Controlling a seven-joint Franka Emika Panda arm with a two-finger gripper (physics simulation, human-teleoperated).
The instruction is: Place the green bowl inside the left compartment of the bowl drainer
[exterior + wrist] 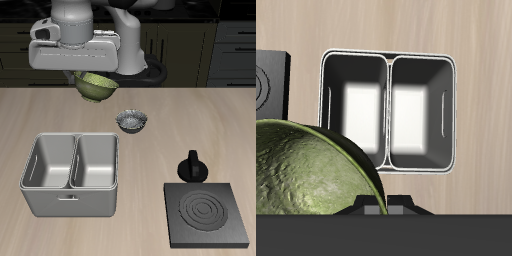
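Note:
The green bowl (93,88) hangs in the air above the back of the table, tilted, with my gripper (88,74) shut on its rim. In the wrist view its mottled olive inside (306,172) fills the near field. The bowl drainer (70,200), a light-grey bin with two deep square compartments, stands nearer the table's front edge, below and forward of the bowl. Both of its compartments look empty from the wrist camera, which sees the bowl drainer (389,58) from above. My fingertips show at the bottom of the wrist view.
A small grey-silver bowl (131,122) sits on the table just behind the drainer's far corner. A flat black stove plate (208,213) lies near the front edge, with a black knobbed object (191,167) behind it. The stove plate (268,88) also shows beside the drainer.

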